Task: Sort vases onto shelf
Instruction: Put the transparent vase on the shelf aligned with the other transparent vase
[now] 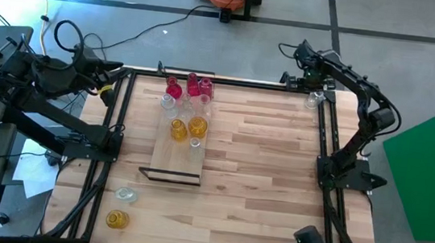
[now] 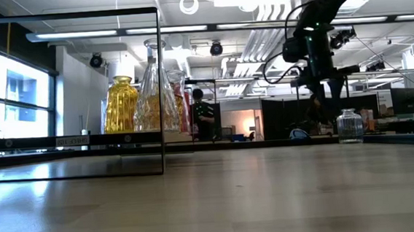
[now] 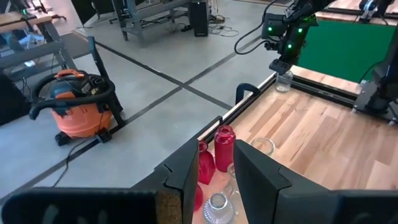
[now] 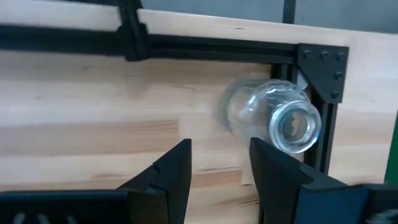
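The right gripper (image 4: 214, 165) hangs over the far right corner of the table (image 1: 276, 176), its fingers spread and empty, just above a clear glass vase (image 4: 277, 121) that stands upright against the black corner bracket (image 4: 320, 68); the left gripper (image 3: 214, 168) waits beyond the far left edge, fingers parted with nothing between them. The shelf (image 1: 178, 154) lies left of centre and carries red vases (image 1: 174, 89) at its far end, amber vases (image 1: 198, 125) and small clear ones nearer; an amber vase (image 1: 116, 219) and a clear vase (image 1: 125, 196) stand off it at the near left. The risk is the corner: the vase looks offset from the finger gap, so a straight descent could strike its rim and tip it; the bracket leaves little room for a finger; smooth glass may slip.
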Tool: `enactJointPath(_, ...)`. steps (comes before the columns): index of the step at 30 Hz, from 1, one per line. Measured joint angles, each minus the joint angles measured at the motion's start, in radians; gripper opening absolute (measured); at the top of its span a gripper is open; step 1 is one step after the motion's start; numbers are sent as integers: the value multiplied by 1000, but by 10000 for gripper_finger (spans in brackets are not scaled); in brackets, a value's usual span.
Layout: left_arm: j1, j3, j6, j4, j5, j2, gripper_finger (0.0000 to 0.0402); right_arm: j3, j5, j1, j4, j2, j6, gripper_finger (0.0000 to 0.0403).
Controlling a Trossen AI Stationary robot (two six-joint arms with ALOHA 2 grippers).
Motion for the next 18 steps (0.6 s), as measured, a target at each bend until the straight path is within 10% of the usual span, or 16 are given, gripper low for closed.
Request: enactJointPath(18, 0, 0, 45, -2, 0, -1, 90, 0, 161, 62, -15, -29, 281, 144)
